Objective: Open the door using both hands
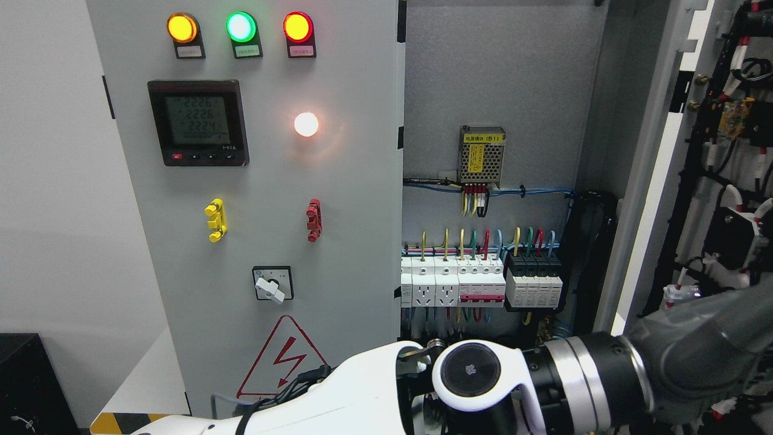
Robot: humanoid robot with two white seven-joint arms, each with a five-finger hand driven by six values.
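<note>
The grey cabinet has two doors. Its left door (253, 181) is closed and carries four lit lamps, a meter (198, 122), a yellow handle (215, 220), a red handle (313, 220) and a rotary switch (272, 284). The right door (658, 181) is swung wide open to the right, its wired inner face showing. My white left arm (338, 393) rises from the lower left to the bottom of the opening; its grey hand end reaches right, to the open right door. My right arm is out of view.
Inside the open half are a power supply (481, 156), a row of breakers and sockets (480, 284) and coloured wires. A black box (30, 386) stands at the lower left by the wall. A warning triangle (284, 356) marks the left door's foot.
</note>
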